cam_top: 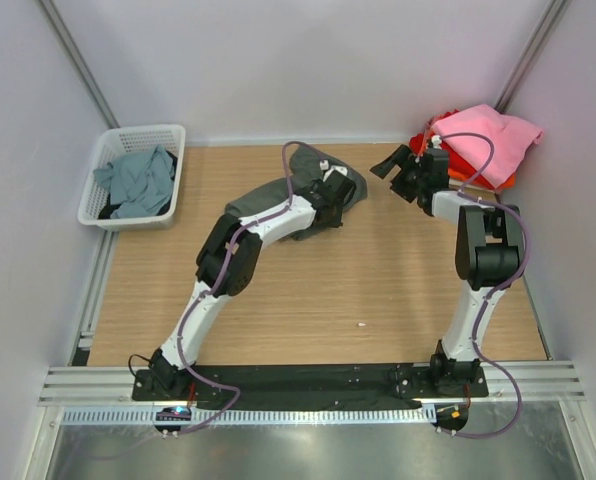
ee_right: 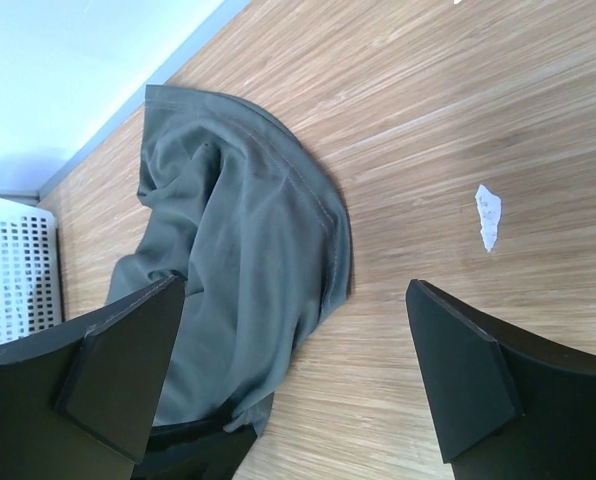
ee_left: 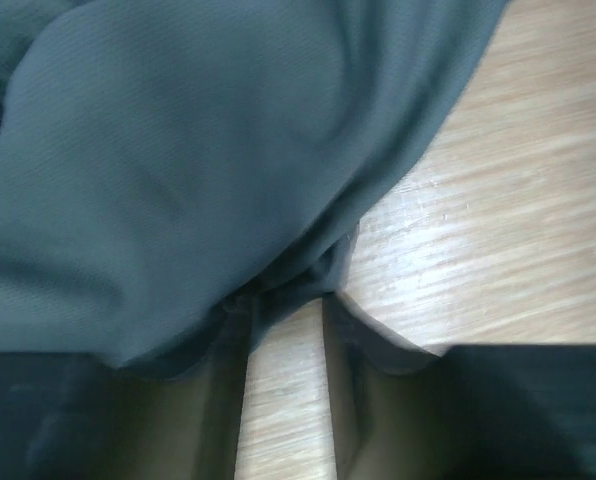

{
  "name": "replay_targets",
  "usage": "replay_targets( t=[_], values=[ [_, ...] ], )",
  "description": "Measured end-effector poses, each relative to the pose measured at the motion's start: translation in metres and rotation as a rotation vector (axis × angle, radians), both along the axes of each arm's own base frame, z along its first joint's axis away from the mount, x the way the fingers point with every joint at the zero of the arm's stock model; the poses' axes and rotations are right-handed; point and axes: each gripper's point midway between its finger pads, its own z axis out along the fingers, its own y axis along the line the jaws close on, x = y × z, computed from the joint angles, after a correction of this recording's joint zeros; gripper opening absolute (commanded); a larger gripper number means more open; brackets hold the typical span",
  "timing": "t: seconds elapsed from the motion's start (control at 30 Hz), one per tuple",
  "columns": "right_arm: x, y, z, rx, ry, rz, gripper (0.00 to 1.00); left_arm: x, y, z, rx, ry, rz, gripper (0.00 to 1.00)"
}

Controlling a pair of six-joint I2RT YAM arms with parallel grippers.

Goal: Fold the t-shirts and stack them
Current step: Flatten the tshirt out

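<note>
Grey shirt (cam_top: 308, 165) lies crumpled on the desk (cam_top: 378, 280), directly under and around the left claw (cam_top: 343, 187). In the left wrist view the left claw (ee_left: 288, 300) has its fingers drawn close together. The shirt (ee_left: 178, 150) gathers into a pucker between the tips and billows out beyond them, so the claw is grasping its edge. A narrow strip of desk shows between the fingers nearer the camera.

The right claw (cam_top: 398, 172) hovers released, jaws wide apart, off to the right of the grey shirt and clear of it. From the right wrist the shirt (ee_right: 248, 260) sits ahead of the right claw (ee_right: 293, 290), toward its left finger. A white scrap (ee_right: 488, 215) lies on bare desk toward the right finger.

Just behind the right claw a pink shirt (cam_top: 488, 135) tops a pile. A red shirt (cam_top: 423, 140) and an orange one (cam_top: 478, 178) show only as edges beneath it. A teal shirt (cam_top: 138, 180) fills the basket (cam_top: 173, 135), well to the left of the left claw.

From above, the left arm covers much of the grey shirt and the claw's tips. The left wrist view is soft and dark along the bottom, and the shirt's sleeves and collar cannot be made out.
</note>
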Motion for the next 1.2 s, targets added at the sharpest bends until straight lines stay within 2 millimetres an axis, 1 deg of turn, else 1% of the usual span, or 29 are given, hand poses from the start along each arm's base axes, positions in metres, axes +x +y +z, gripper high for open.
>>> replay_targets(
  t=[0.03,0.07,0.1,0.3,0.37,0.43,0.47,0.53,0.63,0.73,0.77,0.8,0.87,0.9,0.93,0.97,1.07,1.13,1.2],
  values=[
    [0.001,0.0,0.001,0.003,-0.004,0.0,0.99,0.001,0.0,0.0,0.001,-0.002,0.004,0.12],
    [0.001,-0.001,0.002,0.006,-0.007,0.0,0.99,0.001,0.001,-0.001,0.01,-0.006,0.001,0.02],
    [0.001,-0.002,0.003,0.009,-0.009,-0.002,0.99,0.002,0.002,-0.001,0.017,-0.011,0.002,0.0],
    [0.003,-0.006,0.005,0.023,-0.015,-0.01,0.99,-0.003,0.003,0.0,0.06,-0.028,-0.001,0.0],
    [0.003,-0.005,0.005,0.028,-0.016,-0.005,0.99,-0.009,0.01,0.006,0.087,-0.016,0.006,0.0],
    [0.003,-0.002,0.006,0.041,-0.021,0.011,0.98,-0.012,0.017,0.02,0.098,-0.02,0.02,0.0],
    [0.003,0.001,0.006,0.05,-0.025,0.022,0.97,-0.014,0.02,0.032,0.097,-0.029,0.027,0.0],
    [0.004,0.006,0.007,0.076,-0.034,0.042,0.94,-0.015,0.027,0.065,0.07,-0.055,0.052,0.0],
    [0.003,0.015,0.005,0.106,-0.037,0.08,0.91,-0.013,0.038,0.132,-0.021,-0.128,0.092,0.0],
    [-0.001,0.027,0.003,0.122,-0.03,0.13,0.9,-0.01,0.057,0.187,-0.096,-0.2,0.137,0.0],
    [-0.002,0.033,0.003,0.123,-0.03,0.155,0.9,-0.008,0.064,0.203,-0.113,-0.221,0.151,0.0],
    [-0.003,0.038,0.003,0.124,-0.027,0.176,0.9,-0.006,0.07,0.213,-0.125,-0.238,0.164,0.0],
    [-0.002,0.054,0.004,0.117,-0.033,0.241,0.9,-0.001,0.08,0.227,-0.14,-0.257,0.186,0.02],
    [-0.002,0.06,0.006,0.115,-0.04,0.268,0.9,0.001,0.084,0.229,-0.143,-0.26,0.195,0.03],
    [-0.004,0.071,0.01,0.117,-0.05,0.314,0.9,0.005,0.089,0.23,-0.142,-0.257,0.206,0.03],
    [-0.005,0.077,0.012,0.12,-0.057,0.342,0.9,0.007,0.093,0.228,-0.138,-0.247,0.212,0.04],
    [-0.017,0.098,0.023,0.142,-0.091,0.46,0.9,0.016,0.099,0.214,-0.13,-0.2,0.224,0.05],
    [-0.028,0.113,0.029,0.155,-0.12,0.548,0.9,0.024,0.1,0.195,-0.135,-0.147,0.222,0.04],
    [-0.045,0.128,0.033,0.144,-0.139,0.641,0.9,0.03,0.098,0.171,-0.147,-0.081,0.206,0.02]
  ],
)
